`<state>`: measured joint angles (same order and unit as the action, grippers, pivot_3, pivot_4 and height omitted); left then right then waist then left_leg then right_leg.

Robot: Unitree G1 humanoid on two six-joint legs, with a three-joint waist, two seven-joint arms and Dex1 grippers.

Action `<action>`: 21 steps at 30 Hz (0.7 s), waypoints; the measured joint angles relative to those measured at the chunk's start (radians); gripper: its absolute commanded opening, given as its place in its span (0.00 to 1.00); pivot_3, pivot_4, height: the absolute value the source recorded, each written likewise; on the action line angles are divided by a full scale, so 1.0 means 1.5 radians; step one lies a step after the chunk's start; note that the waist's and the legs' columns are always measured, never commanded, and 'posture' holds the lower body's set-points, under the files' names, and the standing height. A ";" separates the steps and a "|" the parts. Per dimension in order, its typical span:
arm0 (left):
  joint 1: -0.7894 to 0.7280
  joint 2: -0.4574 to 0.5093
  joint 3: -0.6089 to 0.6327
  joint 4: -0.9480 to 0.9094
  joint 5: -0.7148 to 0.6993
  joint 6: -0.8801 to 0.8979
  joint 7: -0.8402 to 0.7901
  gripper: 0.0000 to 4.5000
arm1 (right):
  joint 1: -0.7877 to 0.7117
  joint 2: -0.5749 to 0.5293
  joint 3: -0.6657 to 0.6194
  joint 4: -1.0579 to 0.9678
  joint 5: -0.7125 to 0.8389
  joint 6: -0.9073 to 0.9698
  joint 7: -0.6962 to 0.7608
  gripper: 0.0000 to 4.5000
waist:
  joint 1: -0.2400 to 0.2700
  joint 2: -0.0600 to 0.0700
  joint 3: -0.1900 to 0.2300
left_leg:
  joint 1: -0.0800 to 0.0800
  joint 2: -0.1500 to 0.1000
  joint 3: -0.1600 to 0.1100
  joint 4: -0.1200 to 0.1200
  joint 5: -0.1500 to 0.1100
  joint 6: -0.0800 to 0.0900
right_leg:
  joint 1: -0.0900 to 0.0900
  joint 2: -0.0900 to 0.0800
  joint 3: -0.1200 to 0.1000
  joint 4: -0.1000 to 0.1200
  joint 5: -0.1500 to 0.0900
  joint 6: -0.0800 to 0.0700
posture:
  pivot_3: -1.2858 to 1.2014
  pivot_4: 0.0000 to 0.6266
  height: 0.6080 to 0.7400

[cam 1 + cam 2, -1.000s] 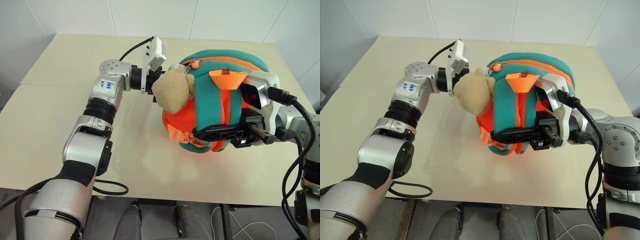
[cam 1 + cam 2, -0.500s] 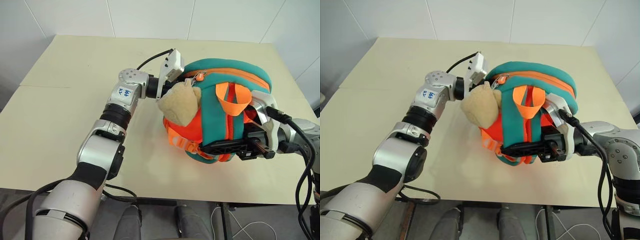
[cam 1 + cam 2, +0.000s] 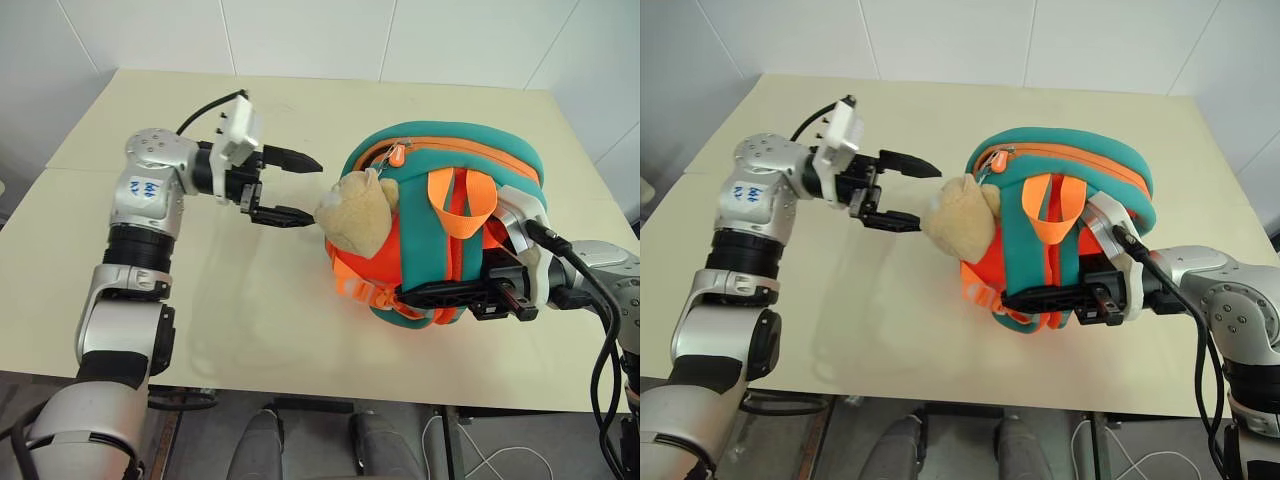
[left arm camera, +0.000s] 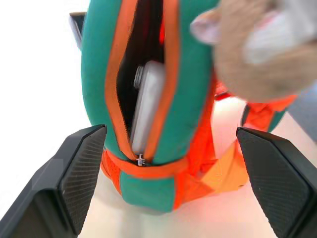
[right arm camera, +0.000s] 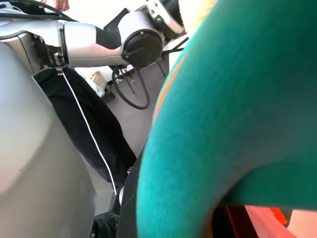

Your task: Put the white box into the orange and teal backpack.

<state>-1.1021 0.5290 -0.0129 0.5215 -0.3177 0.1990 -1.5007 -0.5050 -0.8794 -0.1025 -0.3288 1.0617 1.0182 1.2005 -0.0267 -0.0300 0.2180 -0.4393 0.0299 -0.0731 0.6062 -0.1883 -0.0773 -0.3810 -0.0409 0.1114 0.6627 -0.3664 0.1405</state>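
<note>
White walls back a pale cream desk [image 3: 200, 300], and on it sits the orange and teal backpack [image 3: 440, 220], upright on its right half, a tan plush cat charm [image 3: 355, 212] hanging off the side that faces the left arm. An orange webbing loop [image 3: 460, 205] lies over the teal straps.

Left gripper [image 3: 295, 188] hovers over the desk just beside the charm, pointing at the backpack, its two black fingers [image 3: 290, 160] spread wide and holding nothing — one tip is close to the plush, though contact cannot be made out.

From the left wrist view the zipper opening gapes, and the white box [image 4: 148, 101] stands on edge inside it, between the orange zipper tapes.

Right gripper [image 3: 455, 296] lies against the backpack's lower front, its fingers pressed together — apparently on a teal strap, which fills about the right half of that wrist's view.
</note>
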 measured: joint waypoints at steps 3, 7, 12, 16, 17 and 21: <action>0.030 0.005 0.010 -0.098 -0.044 0.050 0.001 0.99 | -0.005 0.004 0.013 0.014 -0.013 -0.010 0.006 0.00 | -0.001 0.000 0.000 | 0.001 0.000 0.000 0.000 0.000 0.000 | 0.002 0.000 0.000 0.000 0.000 0.000 | 0.52 0.24 1.00; 0.088 -0.009 0.006 -0.230 -0.097 0.118 0.025 0.99 | -0.014 0.010 0.022 0.024 -0.028 -0.015 0.012 0.00 | -0.003 0.000 0.000 | 0.002 0.000 0.000 0.001 0.000 0.000 | 0.002 0.000 0.000 0.000 0.000 0.000 | 0.52 0.24 1.00; 0.103 -0.011 0.001 -0.313 -0.129 0.169 0.051 0.99 | -0.019 0.011 0.034 0.034 -0.039 -0.025 0.021 0.00 | -0.003 0.000 0.000 | 0.002 0.000 0.000 0.002 0.000 0.000 | 0.003 0.000 0.000 0.000 0.000 0.001 | 0.52 0.24 1.00; 0.110 -0.017 0.000 -0.319 -0.135 0.177 0.074 0.99 | -0.019 0.015 0.036 0.038 -0.045 -0.026 0.022 0.00 | -0.002 0.000 0.000 | 0.002 0.000 0.000 0.003 0.000 0.000 | 0.003 0.000 0.000 0.000 0.001 0.001 | 0.52 0.24 1.00; 0.114 -0.020 -0.002 -0.319 -0.135 0.176 0.076 0.96 | -0.019 0.017 0.036 0.038 -0.046 -0.026 0.022 0.00 | -0.003 0.000 0.000 | 0.002 0.000 0.000 0.003 0.000 0.000 | 0.003 0.000 0.000 0.000 0.001 0.001 | 0.52 0.24 1.00; 0.125 -0.025 -0.008 -0.319 -0.127 0.155 0.090 0.72 | -0.019 0.020 0.037 0.038 -0.048 -0.026 0.022 0.00 | -0.003 0.000 0.000 | 0.002 0.000 0.000 0.003 0.000 0.000 | 0.003 0.000 0.000 0.000 0.001 0.001 | 0.52 0.24 1.00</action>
<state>-0.9152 0.4907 -0.0253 0.0424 -0.5080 0.4313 -1.3654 -0.5336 -0.8492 -0.0477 -0.2724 0.9902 0.9794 1.2336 -0.0308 -0.0299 0.2180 -0.4360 0.0303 -0.0732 0.6106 -0.1886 -0.0768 -0.3763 -0.0405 0.1118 0.6628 -0.3650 0.1417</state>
